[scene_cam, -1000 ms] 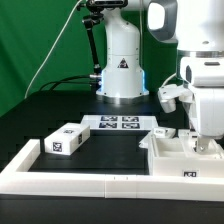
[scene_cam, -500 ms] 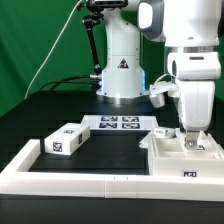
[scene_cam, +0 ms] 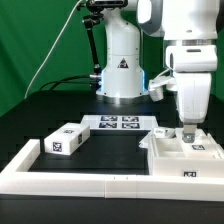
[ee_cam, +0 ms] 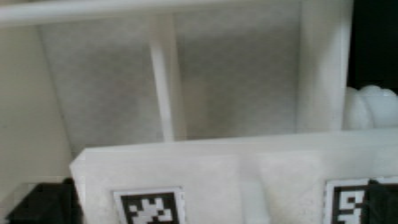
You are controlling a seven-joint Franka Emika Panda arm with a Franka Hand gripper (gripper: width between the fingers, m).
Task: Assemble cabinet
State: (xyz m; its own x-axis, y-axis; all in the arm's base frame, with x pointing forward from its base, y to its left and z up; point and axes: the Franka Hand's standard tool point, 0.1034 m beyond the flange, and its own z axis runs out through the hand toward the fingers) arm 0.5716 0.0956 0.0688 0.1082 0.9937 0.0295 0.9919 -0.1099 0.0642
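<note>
Cabinet body, one; small box part, one.

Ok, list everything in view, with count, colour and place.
cabinet body: one, white, tagged, exterior view's right
small box part: one, white, tagged, exterior view's left, on the table
marker board: one, white with tags, mid table
rail frame: one, white, bordering the table's near edge
table: one, black
backdrop: one, green, behind
arm: one, white, above the cabinet body
fingers: down at the cabinet body; open
</note>
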